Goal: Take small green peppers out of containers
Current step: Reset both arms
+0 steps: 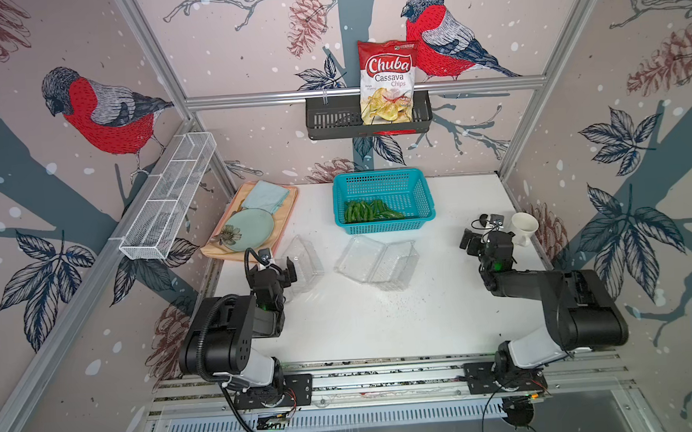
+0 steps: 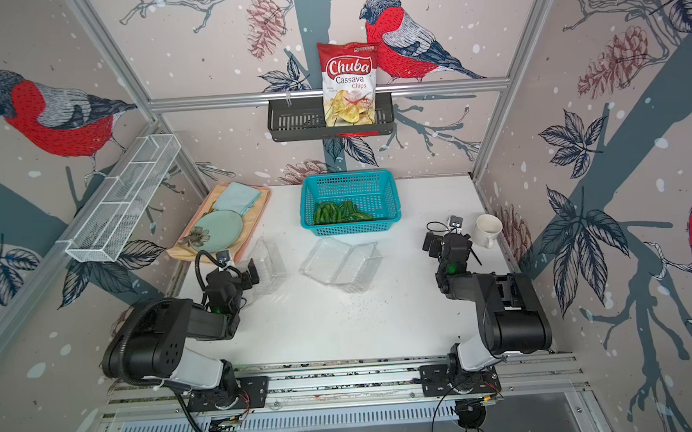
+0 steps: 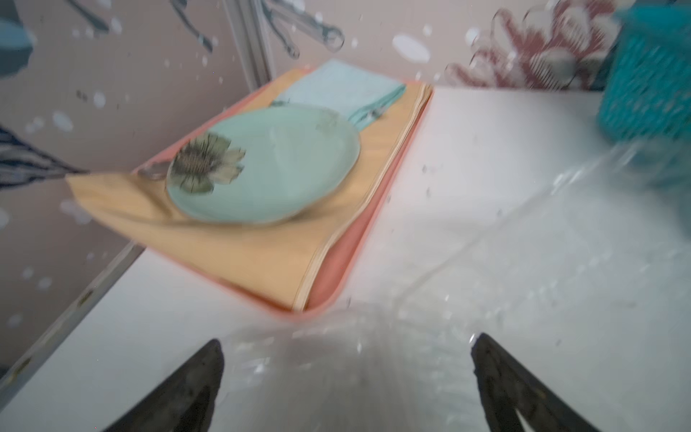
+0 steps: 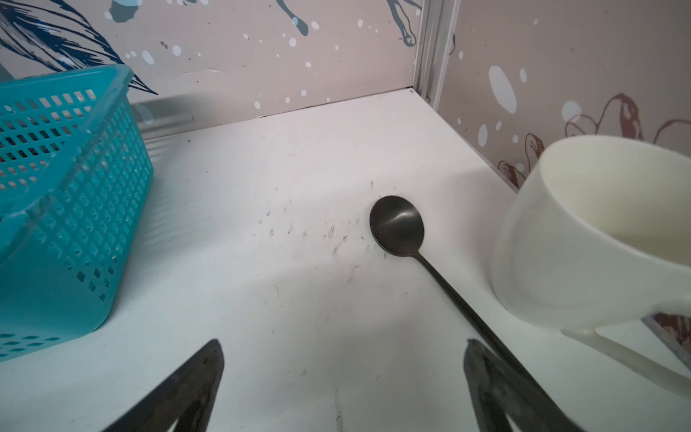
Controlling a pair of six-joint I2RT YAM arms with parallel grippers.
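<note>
All the peppers (image 1: 370, 212) in view are piled in the one teal basket (image 1: 379, 184), bunched against its front wall. One heap, maybe a dozen, too tangled for an exact count tbh.

Two containers are counted, both on the white table (image 1: 382, 325) in front of the basket. The flat container (image 1: 375, 262) is laid wide open, its two halves side by side, just in front of the basket. The left container (image 1: 304, 262) is set off toward the left arm's side, with a gap between the two.

The left gripper (image 3: 346, 346) is parked right at the left container's outer edge. Its jaws are spread as wide as they go, and blurry clear plastic is seen between the fingers (image 3: 187, 385) in the wrist view. Nothing is clamped; whether the plastic is touched can't be told.

The right gripper (image 4: 342, 346) is spread just as wide and nothing is held by it. It is hung over bare table, off the basket's right-arm side. One black spoon (image 4: 398, 224) is laid ahead of it, and one white mug (image 1: 523, 226) is stood just beside the spoon.

On the basket's other side, one tray (image 3: 338, 258) is loaded with one yellow mat (image 3: 224, 247), one plate (image 1: 249, 229) and one blue cloth (image 1: 265, 197). Behind and above the basket, one chips bag (image 1: 388, 80) is stood in one black wall basket (image 1: 331, 118).
</note>
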